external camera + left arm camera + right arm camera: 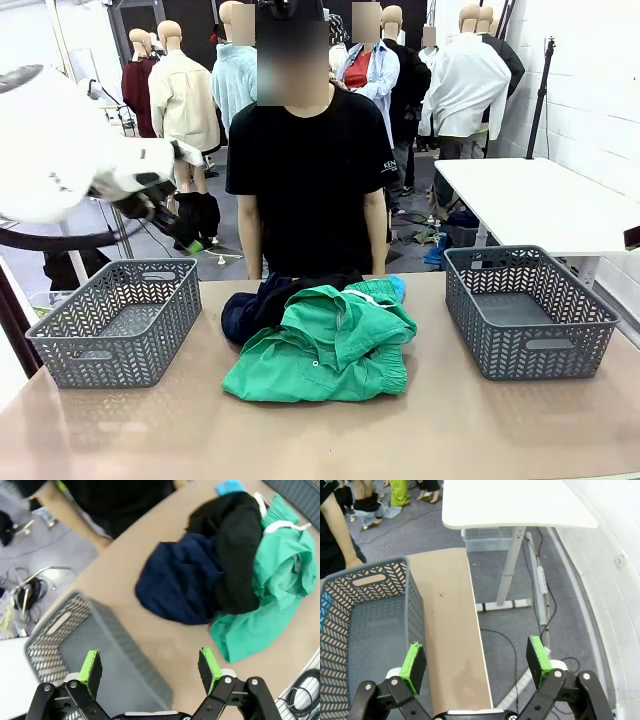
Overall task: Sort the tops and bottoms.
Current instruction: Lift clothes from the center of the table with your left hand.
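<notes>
Tan table [330,440] under heaped clothes [320,340]; white desk [540,200] beyond, grey floor [570,620]

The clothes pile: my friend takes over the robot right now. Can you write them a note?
Left gripper: open, holding nothing, above the left basket.
Right gripper: open, holding nothing, out to the right of the right basket.
Clothes: green bottoms on top, navy bottoms and black bottoms underneath, sky-blue shirt peeking out behind, all heaped mid-table between the baskets.
Done: nothing sorted.
Left: all four garments, tops and bottoms apart.
</notes>
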You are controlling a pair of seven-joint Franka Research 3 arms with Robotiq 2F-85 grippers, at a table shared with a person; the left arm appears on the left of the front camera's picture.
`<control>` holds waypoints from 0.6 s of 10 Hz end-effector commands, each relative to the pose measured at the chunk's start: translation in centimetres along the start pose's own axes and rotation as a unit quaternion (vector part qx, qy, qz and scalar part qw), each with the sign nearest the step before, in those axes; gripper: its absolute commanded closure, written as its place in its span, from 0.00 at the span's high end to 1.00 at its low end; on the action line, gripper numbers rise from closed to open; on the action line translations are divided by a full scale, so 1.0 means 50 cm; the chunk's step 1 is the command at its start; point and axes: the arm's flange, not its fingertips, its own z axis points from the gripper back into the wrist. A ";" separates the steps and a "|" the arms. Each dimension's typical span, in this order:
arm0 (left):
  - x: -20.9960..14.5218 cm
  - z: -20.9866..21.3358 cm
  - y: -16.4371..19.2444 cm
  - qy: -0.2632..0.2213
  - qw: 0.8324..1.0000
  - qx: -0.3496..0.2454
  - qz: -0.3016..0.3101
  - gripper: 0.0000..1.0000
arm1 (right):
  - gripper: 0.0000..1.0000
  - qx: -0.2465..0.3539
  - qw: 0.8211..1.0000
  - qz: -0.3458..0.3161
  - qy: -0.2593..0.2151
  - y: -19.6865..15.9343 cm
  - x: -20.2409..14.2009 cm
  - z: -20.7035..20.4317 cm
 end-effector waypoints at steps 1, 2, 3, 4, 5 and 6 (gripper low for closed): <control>0.041 -0.043 0.022 0.020 0.999 -0.027 -0.024 1.00 | 1.00 -0.003 1.000 0.003 0.002 0.001 0.002 0.005; 0.037 -0.072 0.024 0.048 0.998 -0.036 -0.025 1.00 | 1.00 -0.003 1.000 0.003 0.002 0.001 0.002 0.005; 0.025 -0.040 -0.016 0.012 1.000 -0.013 -0.016 1.00 | 1.00 -0.003 1.000 0.003 0.002 0.001 0.002 0.005; 0.025 -0.040 -0.016 0.012 1.000 -0.013 -0.016 1.00 | 1.00 -0.003 1.000 0.003 0.002 0.001 0.002 0.005; 0.025 -0.040 -0.016 0.012 1.000 -0.013 -0.016 1.00 | 1.00 -0.003 1.000 0.003 0.002 0.001 0.002 0.005; 0.037 -0.072 -0.016 0.028 0.999 -0.018 -0.022 1.00 | 1.00 -0.003 1.000 0.003 0.002 0.001 0.002 0.005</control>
